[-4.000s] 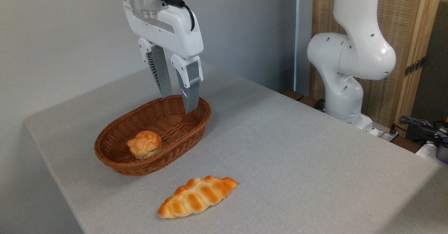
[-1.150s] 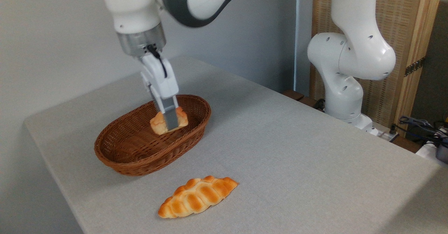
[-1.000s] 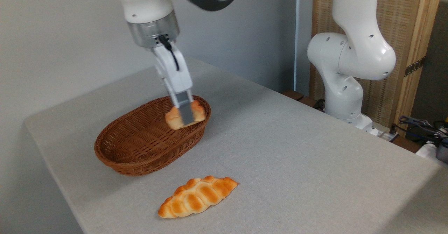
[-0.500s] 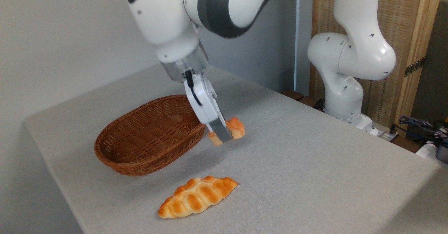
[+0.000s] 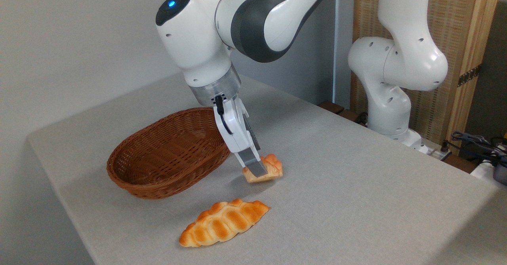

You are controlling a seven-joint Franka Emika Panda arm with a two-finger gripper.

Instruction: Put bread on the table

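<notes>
- Letting go of the small round golden-orange bun with a knotted top [image 5: 271,168], the white two-finger gripper [image 5: 257,169] is opening around it; one grey finger [image 5: 253,164] crosses the front of the bun and the other is hidden behind it.
- The bun sits low over the large light grey, cloth-textured table [image 5: 348,185], just to the right of the basket and out of it. Whether its paler underside is touching the surface or is just above it cannot be told.
- The gripper slants down and to the right from a silver wrist ring on the white and dark grey robot arm [image 5: 245,27]. A blue light glows on the arm's rounded joint at upper left.
- The brown wicker oval basket [image 5: 166,158] stands on the table to the left of the bun, near it but apart, and holds nothing visible.
- A long braided golden loaf with pointed ends [image 5: 223,222] lies flat on the table nearer the camera, in front of both basket and bun, touching neither.
- The arm's white base column [image 5: 396,71] rises at the far right edge of the table, in front of a woven tan panel in a wooden frame [image 5: 455,59].
- Dark cables [image 5: 475,142] lie at the far right, beyond the table.
</notes>
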